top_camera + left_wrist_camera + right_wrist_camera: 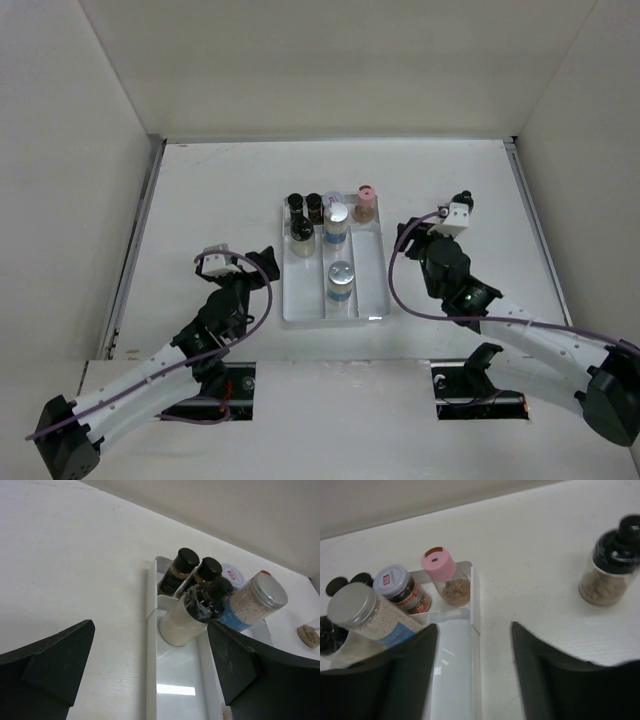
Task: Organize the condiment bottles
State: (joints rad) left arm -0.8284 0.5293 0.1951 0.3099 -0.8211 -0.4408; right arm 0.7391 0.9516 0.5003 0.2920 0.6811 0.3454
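Observation:
A clear divided tray holds the condiment bottles. Two dark black-capped ones stand in its back left corner, with a white-filled black-capped bottle in front of them. A pale cylinder with a grey lid stands mid-tray, another nearer me. The pink-capped bottle is at the back right beside a red-labelled jar. One black-capped bottle stands loose on the table right of the tray. My left gripper is open above the table just left of the tray. My right gripper is open above the table right of the tray, holding nothing.
White walls close in the table at the back and both sides. My left gripper sits just left of the tray, my right gripper just right of it. The tray's near right compartment has nothing in it.

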